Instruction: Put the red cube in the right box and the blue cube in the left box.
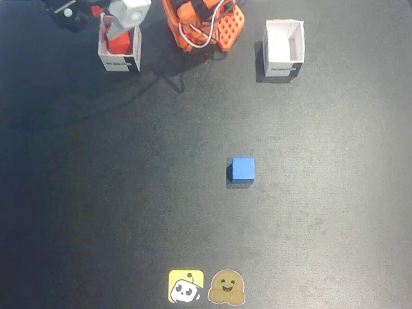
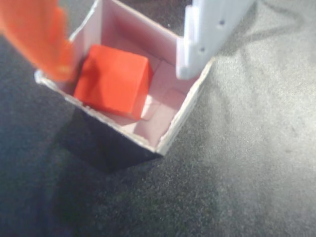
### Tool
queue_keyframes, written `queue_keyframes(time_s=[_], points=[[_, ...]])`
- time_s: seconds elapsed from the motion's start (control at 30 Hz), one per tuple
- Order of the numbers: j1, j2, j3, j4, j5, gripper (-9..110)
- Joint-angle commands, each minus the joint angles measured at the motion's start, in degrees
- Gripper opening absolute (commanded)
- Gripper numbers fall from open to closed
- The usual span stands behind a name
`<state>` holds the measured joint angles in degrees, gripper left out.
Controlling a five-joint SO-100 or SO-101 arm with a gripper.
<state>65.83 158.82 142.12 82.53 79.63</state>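
Fixed view: the jaws (image 1: 120, 35) hang over one box (image 1: 120, 50); a second box (image 1: 284, 48) stands empty well apart; one blue cube (image 1: 243, 170) waits on the surface (image 1: 96, 193). Wrist view: one red cube (image 2: 112, 80) lies on the box floor between wide jaws — lift straight up, clear of the walls.

blue cube (image 1: 243, 169) standing clear on all sides, boxes well apart
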Motion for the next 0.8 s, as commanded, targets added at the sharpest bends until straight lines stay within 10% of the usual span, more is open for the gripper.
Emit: queue_keyframes(time_s=[0.0, 0.77], points=[[-0.53, 0.62, -0.26, -2.46, -2.02, 10], [-35.33, -3.60, -5.63, -6.59, 1.58, 8]])
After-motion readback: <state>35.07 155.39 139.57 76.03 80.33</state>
